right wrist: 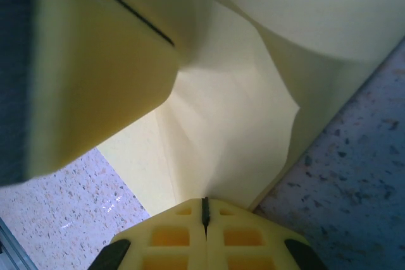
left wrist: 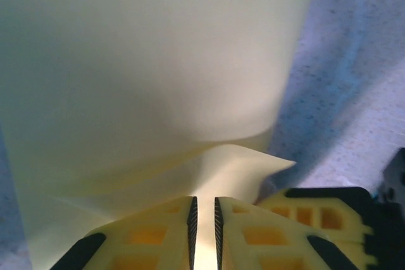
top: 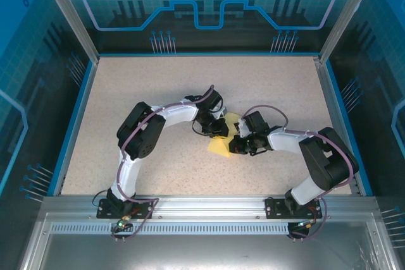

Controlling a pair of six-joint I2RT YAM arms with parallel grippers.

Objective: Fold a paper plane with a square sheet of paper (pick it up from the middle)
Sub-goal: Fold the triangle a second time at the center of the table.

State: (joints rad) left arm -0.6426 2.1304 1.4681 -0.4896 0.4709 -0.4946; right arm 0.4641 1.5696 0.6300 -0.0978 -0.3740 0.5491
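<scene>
- The square sheet of paper (top: 221, 148) is at the middle of the table (top: 158, 93), caught between my two arms' tips. It's bent and billowy, not flat.
- On the top cam, the bits I can see run diagonally from far-right to near-left, with a corner poking toward the near edge.
- On my right gripper (right wrist: 204, 210) the jaws are pressed tight together on the sheet, and the paper fans out from the tips.
- On my left gripper (left wrist: 204, 229) the pads (left wrist: 192, 219) sit a thin slit apart with the paper running right up to it. Honestly can't tell if it's pinching.
</scene>
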